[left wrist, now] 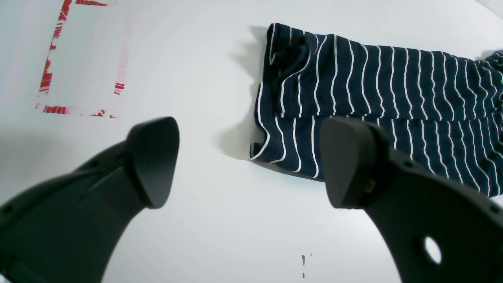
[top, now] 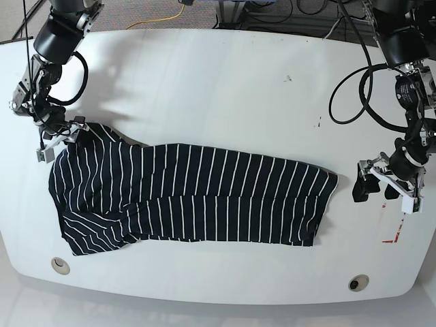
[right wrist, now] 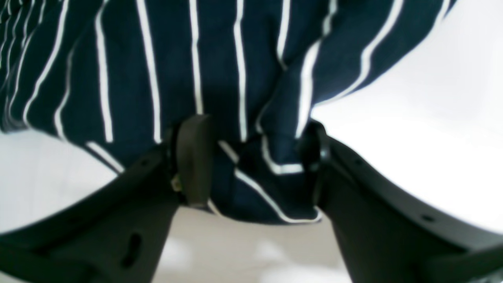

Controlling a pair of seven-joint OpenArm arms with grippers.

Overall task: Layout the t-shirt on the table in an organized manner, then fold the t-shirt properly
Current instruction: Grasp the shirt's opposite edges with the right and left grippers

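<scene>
We start at the left of the base view, where our right gripper [top: 58, 138] has its jaws clenched on a bunched corner of the t-shirt [top: 197, 201]; up close, the fold of cloth [right wrist: 259, 173] is pinched between the two pads and sags below them. From that pinch the shirt runs rightward across the table [top: 218, 75], a long dark navy band with thin white stripes, doubled lengthwise so one layer overlaps the other. The end nearest the clenched jaws is wider and rumpled, with a flap folded under at the lower corner.

Further right, the far end of the shirt stops just short of our left gripper [top: 385, 184]. Its jaws stand released and wide apart, holding nothing, hovering over bare table with the shirt's edge [left wrist: 271, 129] just ahead of them and a red rectangular marking [left wrist: 80, 63] off to their other side.

We judge this fabric light, soft and limp: it will drape, wrinkle and slide easily on the glossy surface. Best to take it at corners and hems, one in each gripper, and pull taut.
</scene>
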